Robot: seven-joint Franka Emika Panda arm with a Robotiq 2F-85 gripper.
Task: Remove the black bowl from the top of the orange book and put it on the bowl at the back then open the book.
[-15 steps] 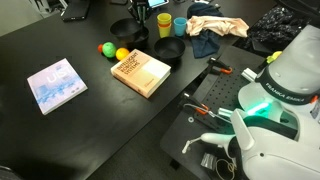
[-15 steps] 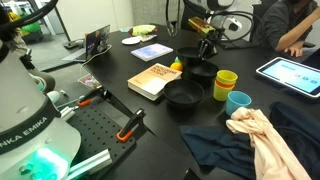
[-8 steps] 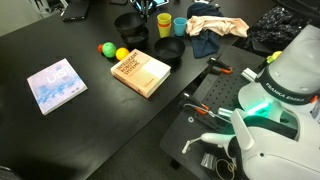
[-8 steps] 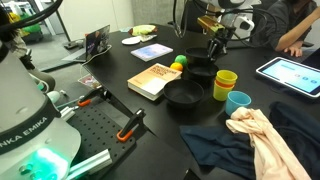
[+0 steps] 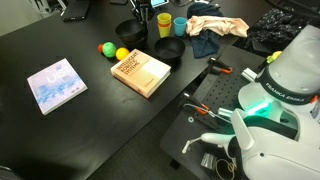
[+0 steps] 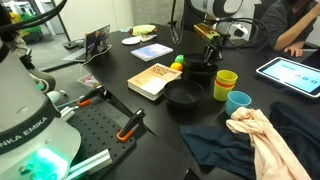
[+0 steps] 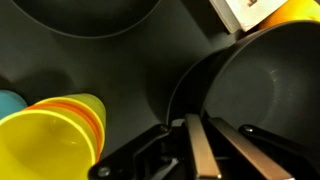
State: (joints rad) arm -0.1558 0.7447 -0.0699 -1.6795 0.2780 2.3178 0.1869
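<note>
The orange book (image 5: 140, 72) lies shut on the black table with nothing on it; it also shows in an exterior view (image 6: 154, 79), and its corner shows in the wrist view (image 7: 250, 10). My gripper (image 6: 209, 50) hangs over the far side of the table (image 5: 140, 10). In the wrist view the gripper (image 7: 200, 122) is opening at the rim of the black bowl (image 7: 262, 90). That bowl (image 6: 200, 71) sits where the bowl at the back (image 5: 130, 28) stands. I cannot tell the two apart or whether they touch.
Another black bowl (image 6: 185, 95) stands beside the book (image 5: 168, 50). A yellow cup (image 6: 225, 82) and a blue cup (image 6: 238, 102) stand close by. Green and yellow balls (image 5: 113, 50), a pale blue book (image 5: 55, 84) and crumpled cloths (image 5: 215, 30) lie around.
My gripper has shifted slightly over the back bowls and come down a little. The orange book and the other bowl have not moved.
</note>
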